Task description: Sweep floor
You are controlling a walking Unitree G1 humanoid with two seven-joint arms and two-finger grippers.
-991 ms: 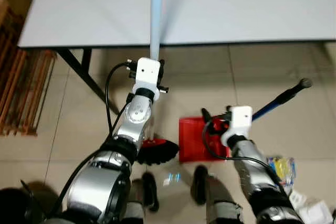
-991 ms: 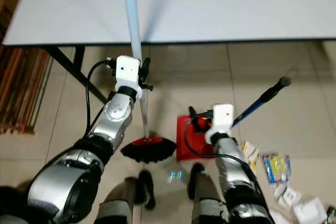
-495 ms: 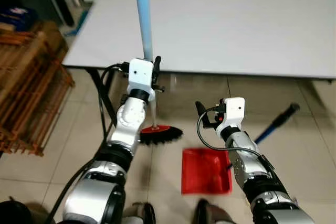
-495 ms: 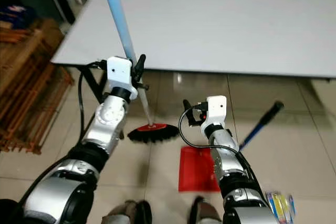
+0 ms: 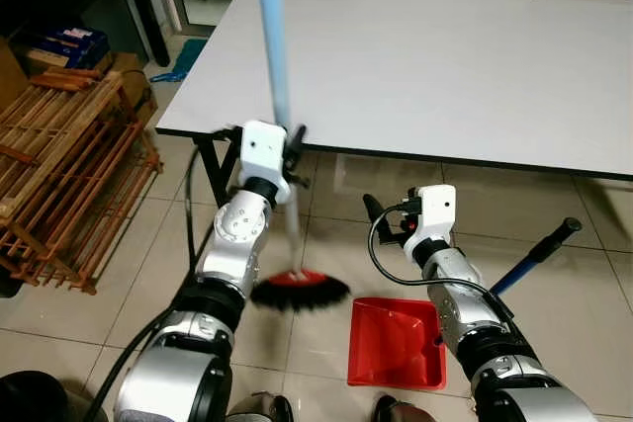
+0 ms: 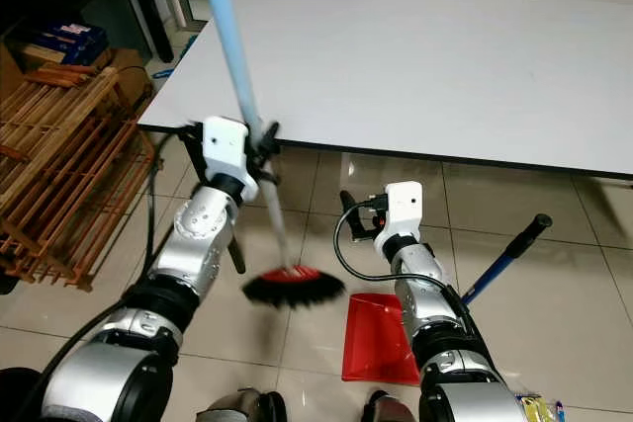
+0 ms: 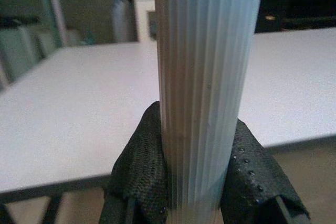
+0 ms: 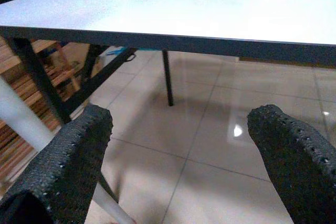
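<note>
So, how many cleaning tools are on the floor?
1. The red dustpan, blue handle toward the robot's right; the broom beside it is held with its bristles just above the tiles under the left pincer. Others may be hidden.

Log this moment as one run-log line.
left end effector: shut on broom handle | broom head: off floor, near red dustpan | right end effector: open, holding nothing

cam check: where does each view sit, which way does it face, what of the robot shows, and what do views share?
Left eye, on the head, faces forward and down: both silver arms, left gripper on the broom handle, red dustpan, white table.
Right eye, beside it: same scene, slightly shifted.
Left wrist looks along its fingers, clamped on the ribbed handle, table beyond.
Right wrist looks along its open right gripper under the table edge at floor tiles.
Shared: all four show the table.
</note>
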